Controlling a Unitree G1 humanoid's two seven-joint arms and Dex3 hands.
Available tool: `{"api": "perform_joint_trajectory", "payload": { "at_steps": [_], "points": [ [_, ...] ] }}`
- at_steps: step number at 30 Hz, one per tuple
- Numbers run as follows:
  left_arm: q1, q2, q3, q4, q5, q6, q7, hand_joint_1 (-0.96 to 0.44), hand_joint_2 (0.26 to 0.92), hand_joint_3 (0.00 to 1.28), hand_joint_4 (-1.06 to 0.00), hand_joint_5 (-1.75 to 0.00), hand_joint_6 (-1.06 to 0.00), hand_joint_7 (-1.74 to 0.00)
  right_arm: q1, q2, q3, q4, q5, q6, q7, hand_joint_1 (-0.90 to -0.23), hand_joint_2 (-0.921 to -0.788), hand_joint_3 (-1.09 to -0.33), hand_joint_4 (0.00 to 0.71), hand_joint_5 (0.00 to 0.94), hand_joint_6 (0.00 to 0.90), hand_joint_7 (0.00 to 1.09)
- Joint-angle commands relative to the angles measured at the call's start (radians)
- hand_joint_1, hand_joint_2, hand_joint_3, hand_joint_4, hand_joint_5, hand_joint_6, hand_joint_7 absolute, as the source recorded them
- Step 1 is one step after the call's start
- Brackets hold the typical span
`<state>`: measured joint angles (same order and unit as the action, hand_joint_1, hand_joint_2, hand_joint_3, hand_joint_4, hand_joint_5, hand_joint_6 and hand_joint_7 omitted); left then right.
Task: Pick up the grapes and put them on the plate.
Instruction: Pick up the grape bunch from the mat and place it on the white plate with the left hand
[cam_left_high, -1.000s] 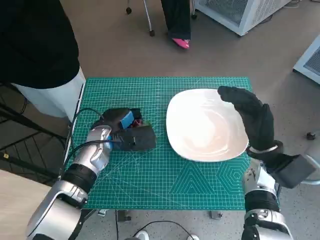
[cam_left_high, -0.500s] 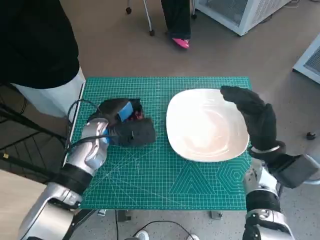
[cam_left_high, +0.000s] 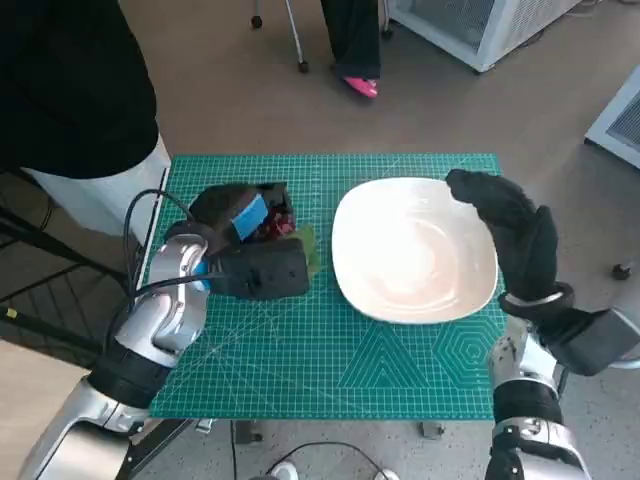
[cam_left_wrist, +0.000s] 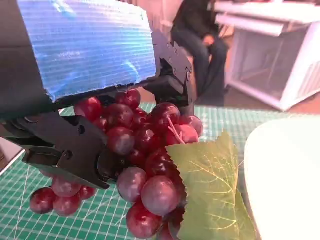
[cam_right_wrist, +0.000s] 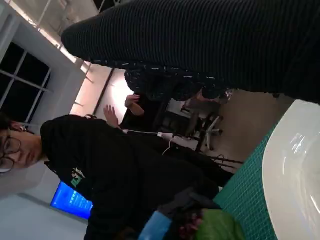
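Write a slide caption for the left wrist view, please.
Left hand holds red grapes with a green leaf above the mat, beside the white plate.

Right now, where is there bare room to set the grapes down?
The white plate is bare across its middle; the right hand hovers over only its far right rim. The mat's near strip is also free. It is crowded where the left hand grips the grapes.

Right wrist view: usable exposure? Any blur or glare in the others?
Right wrist view: dim, glove a dark band, plate bright. Left wrist view: grapes sharp, background washed out, tape glaring. Head view: evenly lit, wide-angle bend at the edges.
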<state>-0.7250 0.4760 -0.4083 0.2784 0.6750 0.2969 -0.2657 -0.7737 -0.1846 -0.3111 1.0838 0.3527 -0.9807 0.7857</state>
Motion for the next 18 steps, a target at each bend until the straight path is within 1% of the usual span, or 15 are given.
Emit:
{"api": "perform_joint_trajectory", "payload": {
  "at_steps": [1, 8, 18],
  "points": [
    [0.016, 0.015, 0.014, -0.026, 0.018, 0.002, -0.007, 0.00, 0.921, 0.17, -0.57, -1.26, -0.51, -1.30, -0.002, 0.005, -0.003, 0.014, 0.003, 0.016, -0.001, -0.458, -0.921, -0.545, 0.246, 0.000, 0.237, 0.00],
    [0.015, 0.015, 0.019, -0.016, 0.017, -0.020, 0.013, 0.00, 0.921, 0.17, -0.58, -1.25, -0.50, -1.31, -0.001, 0.006, -0.007, 0.010, 0.010, 0.012, 0.006, -0.455, -0.921, -0.544, 0.247, 0.001, 0.240, 0.00],
    [-0.034, -0.011, 0.022, -0.036, 0.017, -0.006, -0.022, 0.00, 0.921, 0.16, -0.59, -1.25, -0.51, -1.29, -0.001, -0.004, -0.015, 0.014, 0.013, 0.011, 0.007, -0.451, -0.921, -0.539, 0.252, 0.003, 0.247, 0.01]
  ]
}}
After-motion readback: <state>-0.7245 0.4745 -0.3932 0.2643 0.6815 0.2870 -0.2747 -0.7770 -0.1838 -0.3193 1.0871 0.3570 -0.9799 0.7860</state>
